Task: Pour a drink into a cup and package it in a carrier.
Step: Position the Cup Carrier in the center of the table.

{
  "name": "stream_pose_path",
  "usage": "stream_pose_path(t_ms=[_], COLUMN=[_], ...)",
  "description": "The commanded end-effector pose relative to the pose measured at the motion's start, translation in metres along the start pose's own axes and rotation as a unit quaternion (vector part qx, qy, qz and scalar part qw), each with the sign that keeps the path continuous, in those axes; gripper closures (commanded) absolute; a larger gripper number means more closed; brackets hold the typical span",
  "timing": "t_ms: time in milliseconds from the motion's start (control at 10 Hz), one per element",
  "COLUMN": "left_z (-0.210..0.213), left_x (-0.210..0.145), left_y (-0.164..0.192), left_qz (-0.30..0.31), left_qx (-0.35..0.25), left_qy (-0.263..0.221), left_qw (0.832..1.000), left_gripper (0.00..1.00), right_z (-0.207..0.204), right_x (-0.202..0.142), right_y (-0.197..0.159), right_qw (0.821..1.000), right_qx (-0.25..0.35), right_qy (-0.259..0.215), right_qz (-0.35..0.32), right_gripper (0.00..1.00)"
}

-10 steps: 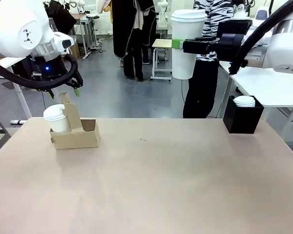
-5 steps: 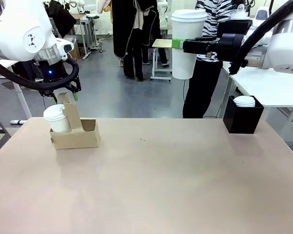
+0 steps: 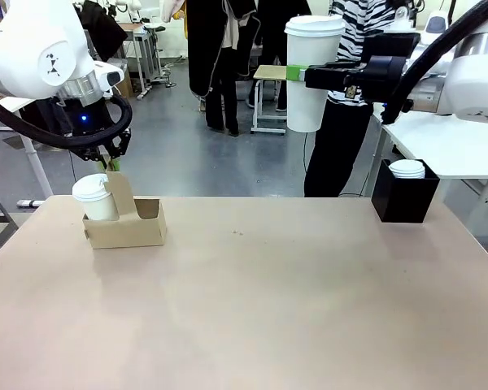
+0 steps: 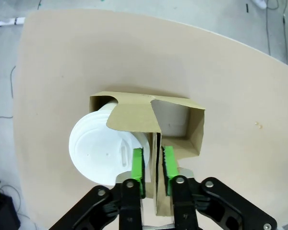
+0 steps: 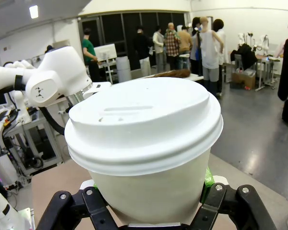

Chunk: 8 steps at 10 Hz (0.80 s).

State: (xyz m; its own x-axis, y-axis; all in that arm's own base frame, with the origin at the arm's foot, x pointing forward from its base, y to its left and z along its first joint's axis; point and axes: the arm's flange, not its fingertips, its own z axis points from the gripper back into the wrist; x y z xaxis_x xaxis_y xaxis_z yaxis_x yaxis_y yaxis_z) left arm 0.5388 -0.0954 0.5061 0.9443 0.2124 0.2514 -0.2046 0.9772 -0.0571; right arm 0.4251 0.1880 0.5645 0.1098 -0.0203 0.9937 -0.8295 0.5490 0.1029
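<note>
One tall white lidded paper cup (image 3: 313, 106) is clamped by the right tool (image 3: 302, 75) well right of the brown cardboard carrier (image 3: 138, 231), straddled by the left tool (image 4: 153, 165), grip uncertain.

Tabletop (image 3: 268, 309) free btw carrier (image 3: 134, 233), black box (image 3: 403, 205)

White rounded arms (image 3: 45, 57), black cables (image 3: 439, 36), black left gripper (image 4: 152, 160), green pads (image 4: 138, 165)
</note>
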Motion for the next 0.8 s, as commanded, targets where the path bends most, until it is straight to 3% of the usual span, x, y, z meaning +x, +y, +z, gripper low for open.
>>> stream_pose_path(t_ms=[0, 200, 300, 600, 700], left_z=[0.0, -0.0021, -0.0013, -0.0013, -0.0024], left_x=[0.0006, 0.0053, 0.0, 0.0, 0.0007], left_y=[-0.0012, -0.003, 0.0002, 0.0002, -0.0014], left_qz=[0.009, 0.028, -0.002, -0.002, 0.002], left_qx=[0.017, -0.004, 0.003, 0.003, 0.001], left_qy=[-0.001, -0.015, 0.0, 0.0, -0.002], left_qw=[1.0, 0.999, 1.0, 1.0, 1.0], left_gripper=[1.0, 1.0, 1.0, 1.0, 0.96], right_z=[-0.0057, -0.0057, -0.0057, -0.0057, -0.0057], right_x=[0.0033, 0.0033, 0.0033, 0.0033, 0.0033], right_y=[0.0004, 0.0004, 0.0004, 0.0004, 0.0004], right_qw=[1.0, 1.0, 1.0, 1.0, 1.0], right_qx=[-0.001, -0.001, -0.001, -0.001, -0.001], right_qy=[-0.014, -0.014, -0.014, -0.014, -0.014], right_qz=[-0.001, -0.001, -0.001, -0.001, -0.001], right_gripper=[0.2, 0.2, 0.2, 0.2, 0.2])
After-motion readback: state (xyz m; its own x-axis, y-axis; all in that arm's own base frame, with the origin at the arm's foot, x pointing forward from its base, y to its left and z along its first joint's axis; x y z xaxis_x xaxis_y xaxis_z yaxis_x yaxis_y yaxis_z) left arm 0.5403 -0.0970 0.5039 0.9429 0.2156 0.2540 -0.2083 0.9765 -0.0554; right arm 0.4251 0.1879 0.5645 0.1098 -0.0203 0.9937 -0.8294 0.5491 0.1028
